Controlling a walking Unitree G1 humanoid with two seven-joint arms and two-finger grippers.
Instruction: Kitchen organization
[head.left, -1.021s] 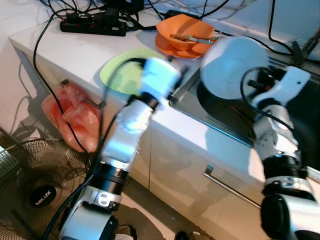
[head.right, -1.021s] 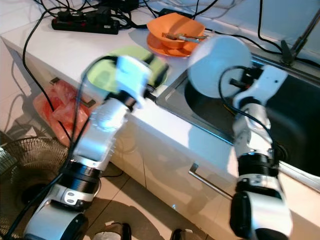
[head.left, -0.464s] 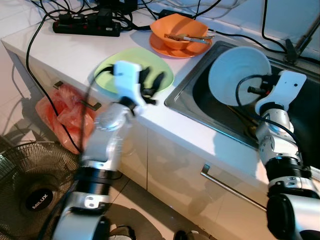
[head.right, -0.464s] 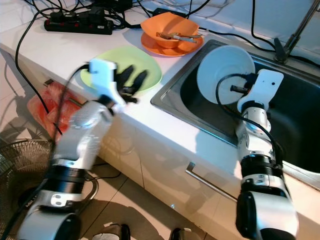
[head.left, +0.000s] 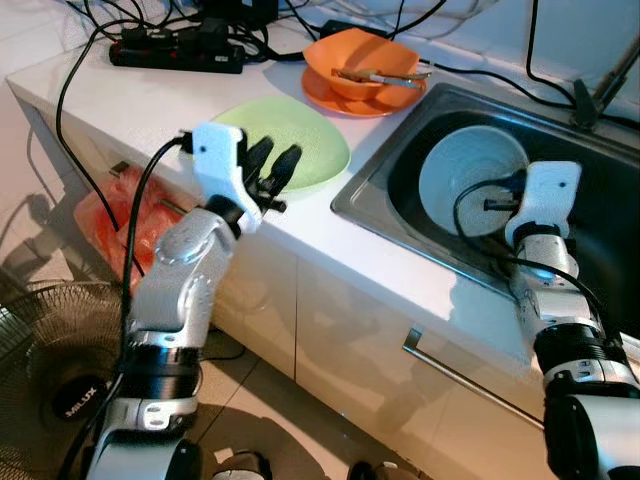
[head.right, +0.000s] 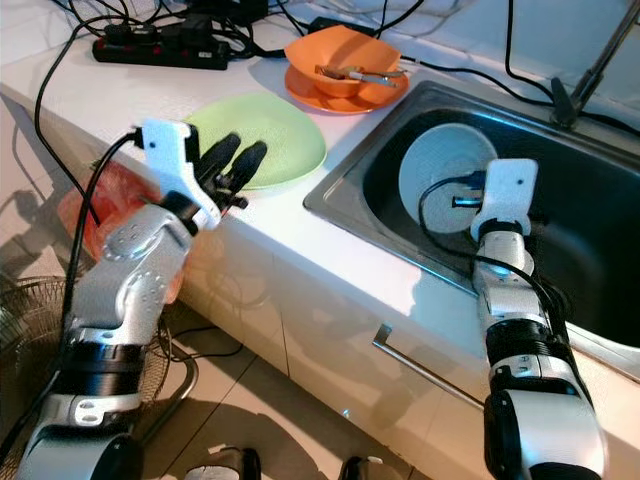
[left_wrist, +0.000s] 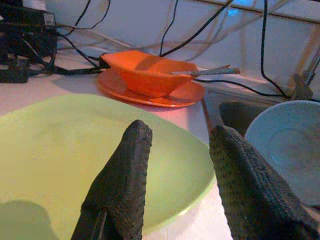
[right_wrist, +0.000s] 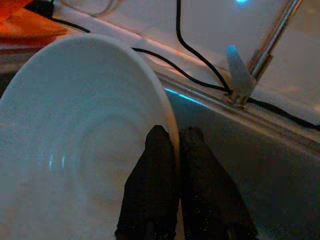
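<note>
A pale green plate (head.left: 305, 140) lies flat on the white counter. My left gripper (left_wrist: 182, 131) hovers open over its near edge, the two black fingers (head.left: 270, 168) spread and holding nothing. A white plate (head.left: 468, 178) stands tilted inside the steel sink (head.left: 372, 195). My right gripper (right_wrist: 175, 134) is shut on the white plate's rim, one finger on each face. The right wrist (head.left: 545, 195) hangs over the sink's front edge.
An orange bowl with a utensil (head.left: 365, 62) sits on an orange plate behind the green one. A black power strip (head.left: 180, 50) and cables lie at the back. A faucet (head.left: 600, 85) stands beyond the sink. Below are a red bag (head.left: 110, 215), a fan (head.left: 50, 350) and a drawer handle (head.left: 470, 375).
My right gripper has lowered the white plate further down into the sink. My left gripper has drawn back to the green plate's near edge.
</note>
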